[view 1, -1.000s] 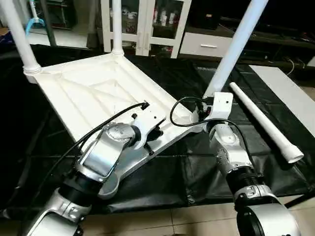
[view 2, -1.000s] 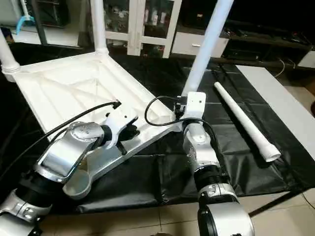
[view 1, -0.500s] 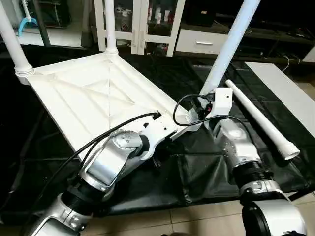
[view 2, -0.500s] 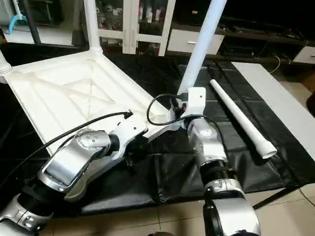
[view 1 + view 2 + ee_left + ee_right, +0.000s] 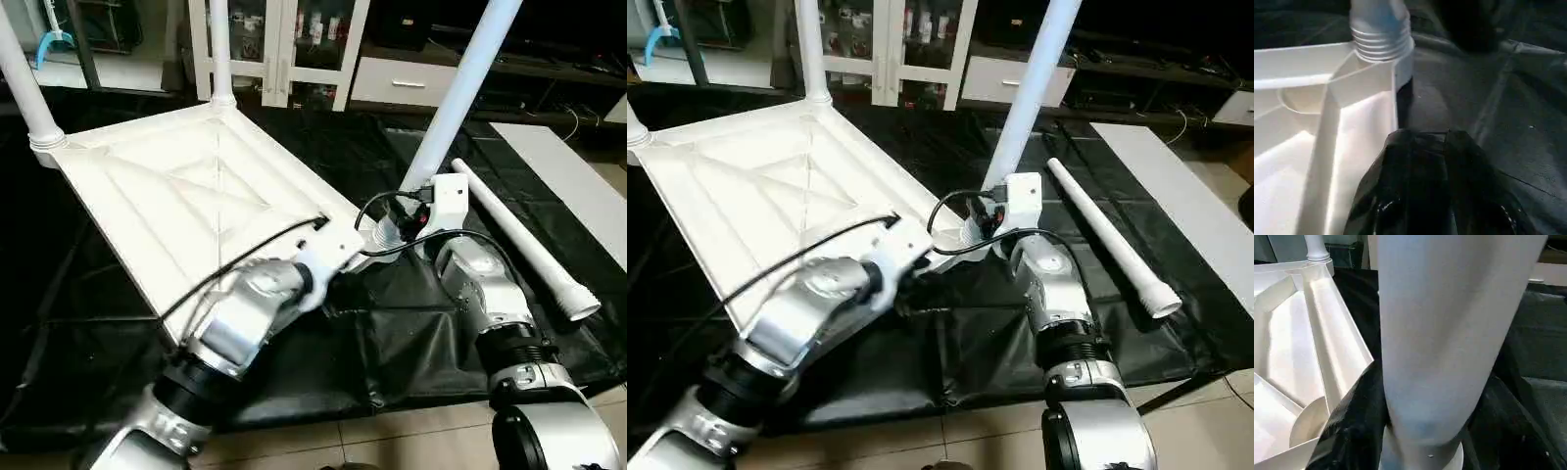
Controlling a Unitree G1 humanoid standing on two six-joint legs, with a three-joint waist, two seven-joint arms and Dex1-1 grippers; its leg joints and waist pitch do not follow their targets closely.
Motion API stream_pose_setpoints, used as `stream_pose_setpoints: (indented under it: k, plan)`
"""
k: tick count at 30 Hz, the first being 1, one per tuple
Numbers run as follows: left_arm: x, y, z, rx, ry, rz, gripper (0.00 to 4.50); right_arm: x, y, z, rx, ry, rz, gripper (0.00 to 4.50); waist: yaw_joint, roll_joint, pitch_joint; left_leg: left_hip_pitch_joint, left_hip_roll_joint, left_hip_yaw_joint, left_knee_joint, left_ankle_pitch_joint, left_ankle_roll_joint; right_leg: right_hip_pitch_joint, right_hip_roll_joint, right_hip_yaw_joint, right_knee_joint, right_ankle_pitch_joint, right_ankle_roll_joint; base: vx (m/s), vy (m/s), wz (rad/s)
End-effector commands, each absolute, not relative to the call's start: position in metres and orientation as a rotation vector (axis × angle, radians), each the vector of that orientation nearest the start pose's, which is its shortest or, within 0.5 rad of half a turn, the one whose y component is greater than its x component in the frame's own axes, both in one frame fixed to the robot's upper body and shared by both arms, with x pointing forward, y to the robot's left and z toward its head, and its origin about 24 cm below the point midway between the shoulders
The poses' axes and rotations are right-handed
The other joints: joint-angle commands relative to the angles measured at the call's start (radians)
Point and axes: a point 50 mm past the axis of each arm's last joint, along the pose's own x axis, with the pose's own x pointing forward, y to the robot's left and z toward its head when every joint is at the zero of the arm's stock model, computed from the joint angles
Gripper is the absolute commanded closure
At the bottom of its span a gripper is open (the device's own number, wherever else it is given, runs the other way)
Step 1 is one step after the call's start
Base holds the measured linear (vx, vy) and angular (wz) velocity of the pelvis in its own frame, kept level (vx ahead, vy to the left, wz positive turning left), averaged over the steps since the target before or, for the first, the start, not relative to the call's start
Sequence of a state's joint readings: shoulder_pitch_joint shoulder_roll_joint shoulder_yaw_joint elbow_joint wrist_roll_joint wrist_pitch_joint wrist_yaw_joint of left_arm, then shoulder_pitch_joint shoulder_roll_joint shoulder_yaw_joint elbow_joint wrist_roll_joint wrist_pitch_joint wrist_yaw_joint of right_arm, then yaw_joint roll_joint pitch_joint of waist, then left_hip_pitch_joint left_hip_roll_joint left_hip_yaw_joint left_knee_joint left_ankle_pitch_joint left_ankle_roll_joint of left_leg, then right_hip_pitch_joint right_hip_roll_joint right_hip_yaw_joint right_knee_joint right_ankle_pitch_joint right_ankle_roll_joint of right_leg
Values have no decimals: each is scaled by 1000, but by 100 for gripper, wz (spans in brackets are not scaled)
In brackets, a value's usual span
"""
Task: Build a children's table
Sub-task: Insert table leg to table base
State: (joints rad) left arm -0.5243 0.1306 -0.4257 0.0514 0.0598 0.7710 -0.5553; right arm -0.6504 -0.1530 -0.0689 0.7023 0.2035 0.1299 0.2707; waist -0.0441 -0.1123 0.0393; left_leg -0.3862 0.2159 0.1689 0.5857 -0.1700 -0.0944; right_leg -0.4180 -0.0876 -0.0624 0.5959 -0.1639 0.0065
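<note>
Black sheeting (image 5: 411, 333) covers a work table, and on it the table top (image 5: 186, 196) lies underside up with three legs standing in its corner sockets: two far ones (image 5: 220, 49) and a near leg (image 5: 460, 88). The right gripper (image 5: 407, 227) has its fingers closed around the base of that near leg, while the left gripper (image 5: 328, 284) sits at the top's near edge, whether open or closed I cannot tell. A fourth leg (image 5: 519, 240) lies loose on the sheeting, well right of the top.
</note>
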Motion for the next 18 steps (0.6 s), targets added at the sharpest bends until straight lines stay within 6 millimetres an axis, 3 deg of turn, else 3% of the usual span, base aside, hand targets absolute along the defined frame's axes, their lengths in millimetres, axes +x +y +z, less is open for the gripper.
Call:
stream_pose_setpoints:
  k: [1,6,14,16,18]
  plan:
    - [297,36,80,349,442,-881,291,356,-155,43,87,303,274,265,9,9,-57,13,10,11,-65,-265,4,40,-30,32,-70,-245,-145,0,0,0]
    - [309,42,75,440,408,-789,246,355,-156,44,89,305,276,265,16,7,-59,11,10,9,-64,-262,5,42,-29,31,-71,-260,-119,0,0,0]
    - [304,36,61,383,475,-826,179,354,-154,43,96,307,280,265,25,6,-60,13,10,12,-63,-236,6,43,-30,32,-67,-220,-140,0,0,0]
    - [303,32,58,356,485,-838,179,354,-154,43,97,308,278,265,27,12,-60,13,10,12,-63,-240,4,43,-30,32,-67,-228,-140,0,0,0]
    - [303,30,57,349,487,-839,179,354,-154,43,98,308,276,265,27,8,-61,12,10,12,-63,-240,4,44,-30,32,-69,-226,-139,0,0,0]
